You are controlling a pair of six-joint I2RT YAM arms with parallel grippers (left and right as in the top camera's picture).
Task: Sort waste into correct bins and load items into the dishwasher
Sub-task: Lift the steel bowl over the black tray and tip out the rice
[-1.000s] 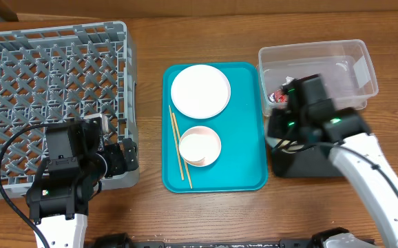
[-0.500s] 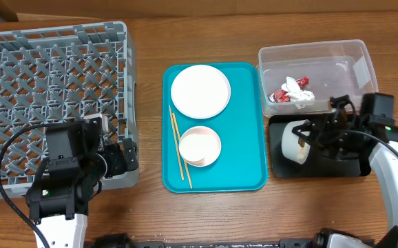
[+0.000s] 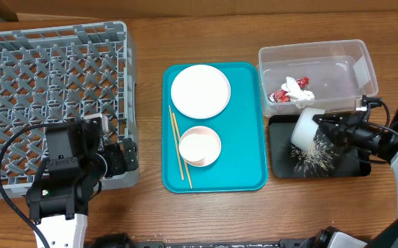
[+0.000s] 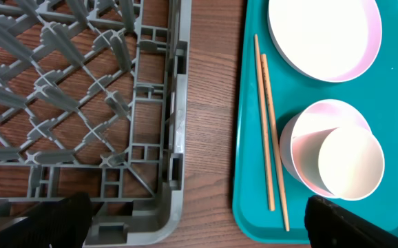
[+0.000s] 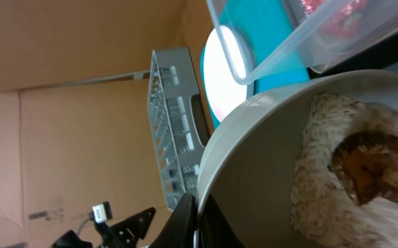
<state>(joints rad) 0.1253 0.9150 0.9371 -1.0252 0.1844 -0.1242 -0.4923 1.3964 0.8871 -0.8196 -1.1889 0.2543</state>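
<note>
My right gripper (image 3: pixel 322 122) is shut on the rim of the pale whitish bowl (image 3: pixel 304 128) and holds it tipped over the black tray (image 3: pixel 354 167). Rice (image 3: pixel 312 157) lies spilled on that tray. In the right wrist view my gripper (image 5: pixel 202 219) pinches the bowl (image 5: pixel 261 165), which holds rice (image 5: pixel 316 200) and a brown lump (image 5: pixel 371 165). The red-and-white wrapper (image 3: pixel 292 92) lies in the clear tub (image 3: pixel 316 47). The white plate (image 3: pixel 200 91), the pink bowl (image 3: pixel 211 133) with a white cup (image 3: pixel 195 147) in it, and the chopsticks (image 3: pixel 179 148) sit on the teal tray (image 3: pixel 247 172). My left gripper (image 3: pixel 116 156) is open and empty.
The grey dish rack (image 3: pixel 47 76) fills the left side, with no dishes in it. My left gripper (image 4: pixel 195 222) hangs over its front right corner (image 4: pixel 171 207), beside the teal tray (image 4: pixel 247 172). The chopsticks (image 4: pixel 268 131) lie along that tray's left edge.
My right arm has swung from the clear tub out to the right. It now holds the pale bowl tipped over the black tray, and rice has spilled onto the tray. The left arm has not moved.
</note>
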